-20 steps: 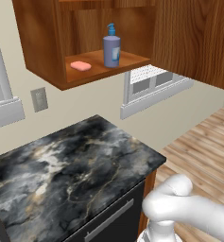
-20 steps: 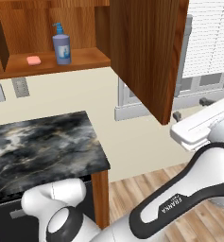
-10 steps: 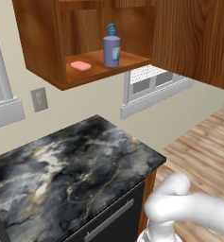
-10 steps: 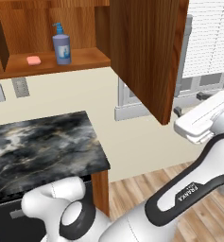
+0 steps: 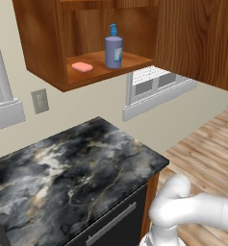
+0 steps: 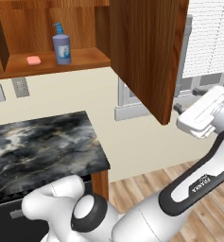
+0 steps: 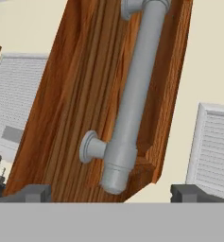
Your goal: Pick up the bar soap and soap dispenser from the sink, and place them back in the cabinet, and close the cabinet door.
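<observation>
The cabinet (image 5: 43,43) hangs open on the wall. On its shelf lie the pink bar soap (image 5: 82,67) (image 6: 33,60) and, to its right, the upright blue soap dispenser (image 5: 114,49) (image 6: 61,46). The cabinet door (image 6: 146,52) (image 5: 197,38) swings out towards me. My gripper (image 6: 186,99) hovers just right of the door's lower outer edge, open and holding nothing. In the hand view the door's silver bar handle (image 7: 132,94) runs close ahead, its lower end between my spread fingertips (image 7: 35,193), with the gripper (image 7: 111,194) apart from it.
A black marble counter (image 5: 72,173) lies below the cabinet, with a dark drawer front (image 5: 110,226) under it. A wall outlet (image 5: 39,101) and a shuttered window (image 6: 208,42) sit on the cream wall. Wooden floor (image 5: 207,149) stretches to the right.
My hand has risen a little beside the door's outer edge. The soap, dispenser and door stand as before.
</observation>
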{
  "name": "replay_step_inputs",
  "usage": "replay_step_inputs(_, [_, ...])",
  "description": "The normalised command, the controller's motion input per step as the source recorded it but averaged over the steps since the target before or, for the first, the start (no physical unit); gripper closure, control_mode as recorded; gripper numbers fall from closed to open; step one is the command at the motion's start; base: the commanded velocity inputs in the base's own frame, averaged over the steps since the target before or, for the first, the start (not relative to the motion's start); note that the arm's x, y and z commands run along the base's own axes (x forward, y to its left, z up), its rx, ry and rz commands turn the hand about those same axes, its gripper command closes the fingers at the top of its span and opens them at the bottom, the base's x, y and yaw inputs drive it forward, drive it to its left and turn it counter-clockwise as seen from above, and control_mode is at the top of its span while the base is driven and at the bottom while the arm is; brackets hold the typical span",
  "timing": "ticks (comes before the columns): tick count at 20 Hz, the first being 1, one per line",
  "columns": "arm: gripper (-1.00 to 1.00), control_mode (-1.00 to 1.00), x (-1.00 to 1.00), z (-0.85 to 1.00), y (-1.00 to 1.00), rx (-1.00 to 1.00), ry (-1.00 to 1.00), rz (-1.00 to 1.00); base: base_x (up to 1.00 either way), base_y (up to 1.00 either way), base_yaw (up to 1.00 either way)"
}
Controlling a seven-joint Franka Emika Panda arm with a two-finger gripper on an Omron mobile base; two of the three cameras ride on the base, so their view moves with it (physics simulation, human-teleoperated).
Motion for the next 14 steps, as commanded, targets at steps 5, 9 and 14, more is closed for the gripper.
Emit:
replay_step_inputs(5, [-1.00,-1.00,0.18,0.00,0.00,0.00,0.00,0.13,0.00,0.00,0.00])
replay_step_inputs(9, [-1.00,-1.00,0.17,0.00,0.00,0.01,0.00,0.13,0.00,0.00,0.00])
replay_step_inputs(14, [-1.00,-1.00,0.15,-0.04,0.00,0.00,0.00,0.13,0.00,0.00,0.00])
